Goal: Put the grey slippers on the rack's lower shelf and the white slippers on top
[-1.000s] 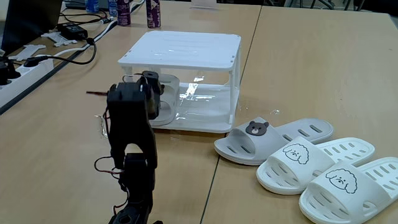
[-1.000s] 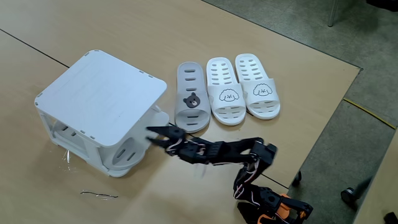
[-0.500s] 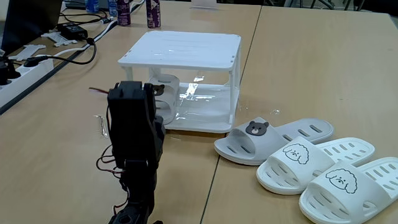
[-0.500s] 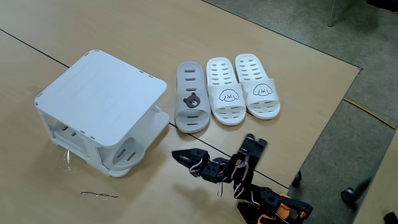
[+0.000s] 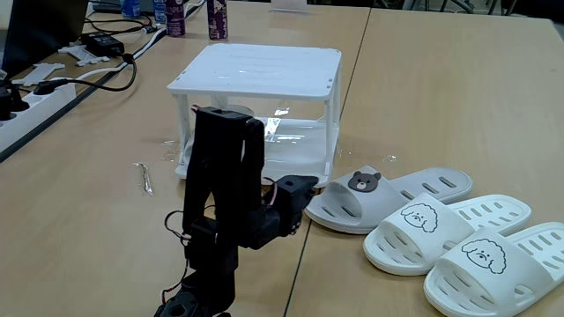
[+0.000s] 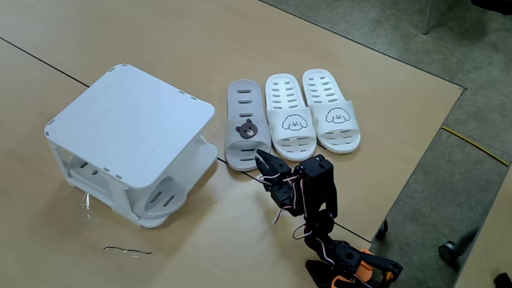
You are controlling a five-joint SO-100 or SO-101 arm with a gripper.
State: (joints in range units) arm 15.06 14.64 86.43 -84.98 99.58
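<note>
Inside the rack [image 6: 128,120], one grey slipper [image 6: 164,196] shows.

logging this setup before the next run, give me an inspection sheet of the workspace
surface: tan wooden table, seam between panels.
job's things: white rack; one grey slipper already on the lower shelf; second grey slipper and both white slippers side by side on the table.
clutter: bottles at the far edge; small wire scrap near the rack.
gripper: gripper beside the grey slipper's toe, empty; open or shut unclear.
cables: power strip and black leads at the fixed view's left; arm's own wiring.
surroundings: grey floor with a yellow cable.
</note>
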